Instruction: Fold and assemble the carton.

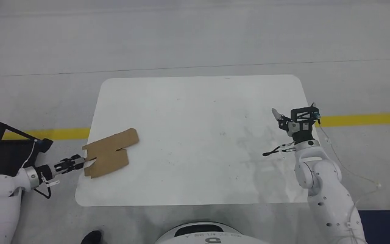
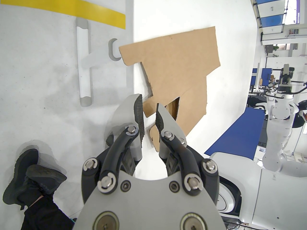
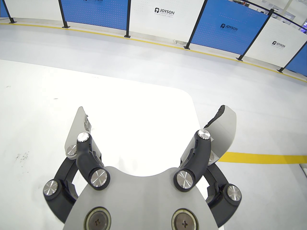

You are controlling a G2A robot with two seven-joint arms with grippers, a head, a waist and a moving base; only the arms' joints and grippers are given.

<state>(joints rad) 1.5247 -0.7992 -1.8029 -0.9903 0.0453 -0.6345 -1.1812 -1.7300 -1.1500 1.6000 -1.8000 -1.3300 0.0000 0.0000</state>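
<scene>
one white table (image 1: pixel 201 122). one flat brown carton (image 1: pixel 111 152) lies unfolded at its near left corner, one edge reaching just past the table's left side. two grippers: the left gripper (image 2: pixel 148 107) sits at the carton's near left edge, fingers a narrow gap apart with a flap corner between them; the right gripper (image 3: pixel 153 111) hangs over the table's right edge, spread wide, holding nothing.

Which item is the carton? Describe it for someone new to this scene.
On the white table, look to the near corner by the left gripper. The carton lies there: a flat, notched brown cardboard sheet, unlike the white surface around it.
</scene>
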